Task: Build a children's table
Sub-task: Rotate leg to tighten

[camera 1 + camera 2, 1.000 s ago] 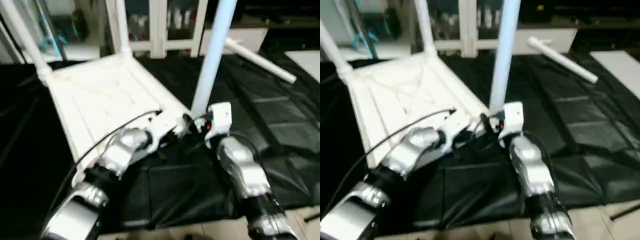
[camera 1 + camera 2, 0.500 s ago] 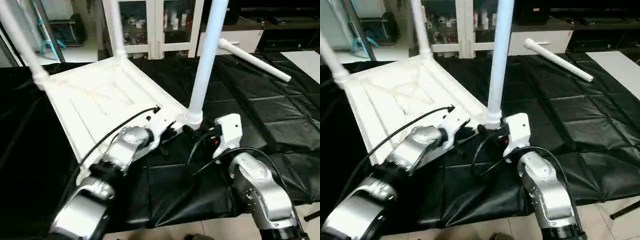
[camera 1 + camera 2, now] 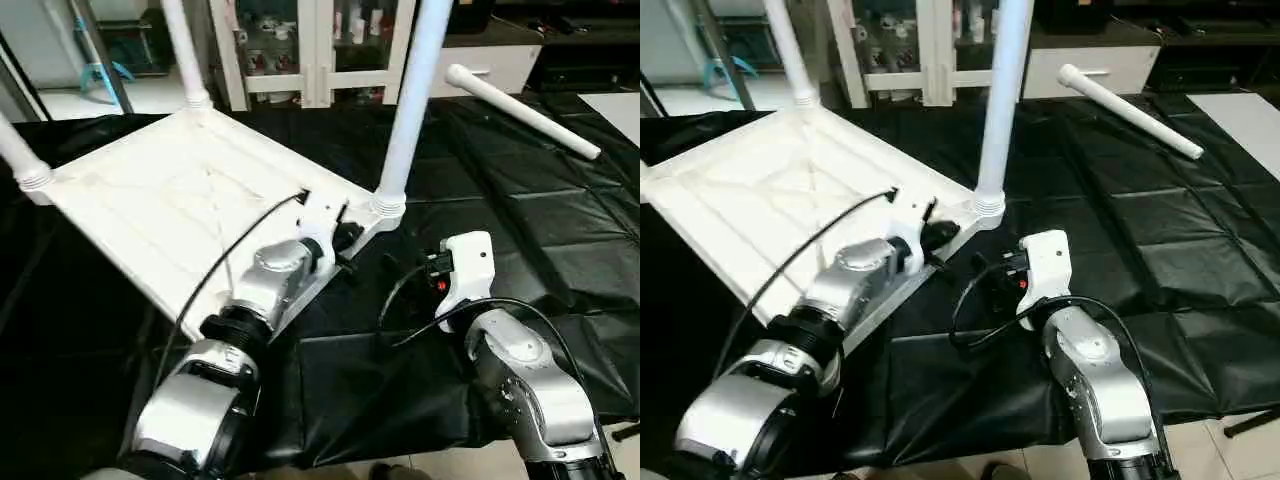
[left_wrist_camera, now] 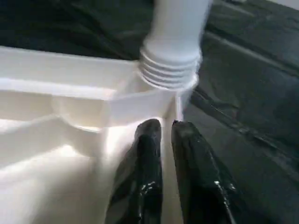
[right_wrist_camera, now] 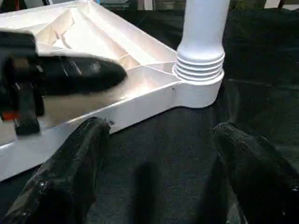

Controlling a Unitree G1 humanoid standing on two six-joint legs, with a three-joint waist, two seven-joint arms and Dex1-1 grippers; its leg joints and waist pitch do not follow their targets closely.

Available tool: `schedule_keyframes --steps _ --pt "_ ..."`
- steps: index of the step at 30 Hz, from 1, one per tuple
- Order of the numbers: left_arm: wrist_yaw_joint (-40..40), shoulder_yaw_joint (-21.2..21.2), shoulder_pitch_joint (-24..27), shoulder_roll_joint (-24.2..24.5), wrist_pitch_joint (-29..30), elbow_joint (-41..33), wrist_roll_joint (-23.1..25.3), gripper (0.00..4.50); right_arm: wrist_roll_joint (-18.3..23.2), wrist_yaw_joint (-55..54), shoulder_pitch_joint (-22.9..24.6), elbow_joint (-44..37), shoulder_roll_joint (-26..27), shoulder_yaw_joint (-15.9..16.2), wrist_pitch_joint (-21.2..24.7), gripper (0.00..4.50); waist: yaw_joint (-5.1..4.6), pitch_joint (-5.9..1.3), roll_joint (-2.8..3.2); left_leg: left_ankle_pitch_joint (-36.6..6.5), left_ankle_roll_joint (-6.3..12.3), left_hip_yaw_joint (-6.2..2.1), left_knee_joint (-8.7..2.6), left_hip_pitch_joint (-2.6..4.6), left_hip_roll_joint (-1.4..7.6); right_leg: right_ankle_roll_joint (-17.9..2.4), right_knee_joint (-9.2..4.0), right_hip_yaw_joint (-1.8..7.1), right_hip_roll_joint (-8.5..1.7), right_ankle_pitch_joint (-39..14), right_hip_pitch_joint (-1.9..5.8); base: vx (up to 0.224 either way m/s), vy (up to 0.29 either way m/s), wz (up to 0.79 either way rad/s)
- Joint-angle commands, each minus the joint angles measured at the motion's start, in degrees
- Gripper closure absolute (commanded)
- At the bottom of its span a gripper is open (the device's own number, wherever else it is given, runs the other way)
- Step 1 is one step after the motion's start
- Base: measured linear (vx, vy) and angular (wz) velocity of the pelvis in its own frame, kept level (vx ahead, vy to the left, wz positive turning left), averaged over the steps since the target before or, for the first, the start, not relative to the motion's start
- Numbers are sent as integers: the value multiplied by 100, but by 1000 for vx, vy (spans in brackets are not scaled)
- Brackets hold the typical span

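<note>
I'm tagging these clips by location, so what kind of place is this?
Probably an indoor lab or workshop: a black-covered work table, glass-door cabinets behind it, and the tabletop being assembled.

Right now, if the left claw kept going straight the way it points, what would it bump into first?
Most likely the screwed-in leg at the tabletop's near corner. The left gripper points at its ribbed base, fingers just short of it, though depth is hard to judge.
</note>
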Motion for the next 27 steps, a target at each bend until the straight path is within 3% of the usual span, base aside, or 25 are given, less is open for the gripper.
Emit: schedule_keyframes --steps 1,2,3,4,5,7,8,9,12,13,14,15,16,17,18,19,20,21,22,23,24,25,26,27 --pt "97 82 25 85 -94 -284 -21 350 -86 -7 9 -201 -50 -9 100 64 33 -356 -87 -924 655 14 -407 92 128 -1264 -336 124 -115 -1327 386 0 0 0" --pt "306 207 126 185 -217 -628 -22 337 -103 -26 -2 -247 -62 -29 98 64 42 -346 -53 -1087 522 5 -427 100 134 -1178 -346 127 -116 -1469 379 0 0 0" --pt "442 292 189 243 -300 -838 -26 322 -109 -45 -11 -278 -69 -45 96 64 36 -340 -64 -1153 483 3 -440 98 143 -1144 -362 130 -115 -1514 380 0 0 0" --pt "554 444 348 346 -147 -1273 -87 322 -102 -61 -40 -336 -91 -69 148 64 43 -350 34 -1188 380 -15 -452 100 141 -1099 -334 130 -109 -1481 388 0 0 0" --pt "614 540 448 409 -25 -1544 -131 313 -94 -70 -59 -370 -105 -84 186 64 10 -344 -31 -1212 333 -3 -454 76 135 -1069 -339 130 -88 -1395 387 0 0 0" --pt "889 912 866 463 -132 -2356 -247 313 -157 -96 -73 -538 -155 -73 131 64 6 -352 44 -1175 270 -11 -452 71 125 -1069 -313 130 -89 -1270 399 0 0 0" --pt "1084 1095 1074 467 -299 -2706 -265 313 -178 -143 -75 -617 -146 -92 104 64 -19 -357 7 -1101 296 -9 -444 49 137 -1120 -310 133 -93 -1090 420 0 0 0" --pt "1163 1203 1339 486 -243 -3107 -276 313 -237 -169 -79 -688 -168 -65 84 64 -13 -380 34 -1044 324 1 -420 73 126 -1130 -286 131 -84 -1031 405 0 0 0" --pt "1402 1275 1823 532 77 -3815 -35 313 -474 -205 -100 -732 -263 80 -4 64 -9 -371 26 -946 359 5 -417 71 135 -1096 -288 129 -60 -993 387 0 0 0" --pt "1436 1276 1875 537 114 -3885 3 313 -496 -208 -102 -731 -270 95 -13 64 -5 -366 41 -1050 222 -24 -447 100 167 -1029 -293 89 9 -1091 370 0 0 0" --pt "1632 1311 2239 391 131 -4262 90 313 -525 -315 -161 -613 -179 77 -71 64 -27 -329 99 -1354 377 -303 -619 -49 217 -1027 -193 -156 22 -1095 501 0 0 0" --pt "1643 1311 2251 385 127 -4273 93 313 -525 -319 -164 -608 -175 75 -72 64 -70 -320 115 -1519 388 -393 -619 -41 273 -990 -219 -195 32 -1035 484 -11 -30 28" --pt "1810 1308 2427 292 117 -4407 125 313 -521 -368 -214 -527 -123 53 -92 64 -110 -320 91 -1680 416 -499 -647 34 376 -1088 -204 -251 76 -943 451 24 -58 48" --pt "2045 1266 2635 221 182 -4469 203 313 -540 -386 -288 -432 -91 62 -110 64 -204 -260 180 -2137 830 -1035 -878 84 574 -1362 141 -441 201 -957 405 24 -58 48" --pt "2104 1247 2714 201 242 -4437 182 313 -543 -379 -318 -395 -87 67 -113 64 -269 -256 216 -2190 945 -1220 -908 159 650 -1435 299 -422 224 -1046 346 0 -101 55" --pt "2159 1240 2768 194 266 -4355 194 313 -523 -361 -342 -357 -75 64 -117 64 -294 -235 152 -2078 1212 -1399 -908 179 609 -1562 455 -341 252 -1256 307 7 -160 62" --pt "2181 1231 2792 198 253 -4324 216 313 -517 -356 -351 -341 -71 64 -119 64 -268 -215 158 -2027 1285 -1419 -915 147 515 -1669 472 -298 240 -1257 308 7 -160 62" --pt "2230 1183 2886 233 145 -4190 325 313 -527 -344 -394 -253 -72 74 -148 64 -223 -219 40 -1986 1329 -1419 -917 46 309 -2012 391 -230 193 -1229 373 4 -218 65" --pt "2235 1167 2913 244 121 -4151 352 313 -543 -339 -411 -217 -78 82 -166 64 -193 -218 22 -1974 1279 -1404 -872 -13 181 -2228 301 -219 157 -1297 421 -34 -239 58" --pt "2270 1151 2955 245 204 -4225 390 313 -561 -315 -425 -182 -81 86 -177 64 -70 -265 -191 -1718 710 -1142 -364 -311 -359 -2631 -184 -250 -61 -2267 620 -34 -239 58" --pt "2310 1125 2988 252 291 -4330 473 313 -588 -292 -444 -131 -90 96 -198 64 55 -321 -309 -1453 508 -792 306 -252 -512 -2711 -550 -325 -359 -2882 612 -50 -238 54" --pt "2329 1113 2995 254 319 -4368 510 313 -596 -283 -454 -109 -93 97 -206 64 161 -303 -446 -1069 591 -180 1252 -281 -443 -2490 -765 -414 -607 -3371 650 -31 -216 53" --pt "2355 1095 3001 247 370 -4444 555 313 -587 -251 -473 -66 -94 94 -215 64 224 -235 -323 -1053 687 -206 1193 -349 -255 -2320 -684 -460 -713 -3274 679 -31 -216 53" --pt "2383 1072 3002 226 418 -4528 568 313 -556 -209 -497 -17 -85 86 -223 64 233 -184 -145 -1368 726 -230 853 -162 134 -1462 -720 -836 -876 -3400 800 -25 -186 50"
